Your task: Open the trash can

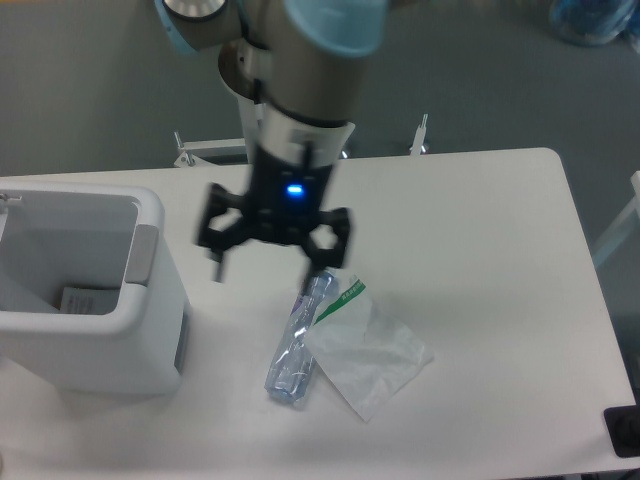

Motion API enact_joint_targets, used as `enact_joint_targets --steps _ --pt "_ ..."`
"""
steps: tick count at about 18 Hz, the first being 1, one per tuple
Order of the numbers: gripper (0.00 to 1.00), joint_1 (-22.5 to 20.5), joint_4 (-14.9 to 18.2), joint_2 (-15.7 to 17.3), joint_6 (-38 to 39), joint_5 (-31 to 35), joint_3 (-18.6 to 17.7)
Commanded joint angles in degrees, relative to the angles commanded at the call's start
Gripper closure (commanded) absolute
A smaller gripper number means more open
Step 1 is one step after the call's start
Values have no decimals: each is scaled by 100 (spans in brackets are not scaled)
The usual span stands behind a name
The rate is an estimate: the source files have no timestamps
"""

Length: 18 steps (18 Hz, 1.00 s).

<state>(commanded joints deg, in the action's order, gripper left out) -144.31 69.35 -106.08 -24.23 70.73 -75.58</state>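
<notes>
The white boxy trash can (150, 345) stands at the table's left edge. Its top stands open, so I see into the hollow inside, where a dark grey ridged block sits. No lid shows over the opening. A grey tab (144, 255) sits on its right rim and a grey panel (181, 342) on its right side. My gripper (271, 266) hangs just right of the can, above the table, slightly blurred. Its jaws are spread wide and hold nothing.
A crushed clear plastic bottle (296, 345) lies below the gripper. A clear plastic bag with a green strip (372, 352) lies against the bottle's right side. A small dark object (624, 432) sits at the table's front right corner.
</notes>
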Motion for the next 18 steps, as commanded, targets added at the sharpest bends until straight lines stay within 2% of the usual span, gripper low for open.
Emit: enact_joint_targets --steps 2,4,9,13,16,18 --pt "0 -167 9 -237 -336 510 34" --pt "0 -308 -114 -492 -616 661 52" --pt "0 -309 -114 -817 -2303 1039 34" --pt "0 -475 -141 -1011 -2734 1250 43" --pt "0 -616 -123 -1046 -3411 1321 -9" --pt "0 -660 -132 -1073 -3501 1321 -27"
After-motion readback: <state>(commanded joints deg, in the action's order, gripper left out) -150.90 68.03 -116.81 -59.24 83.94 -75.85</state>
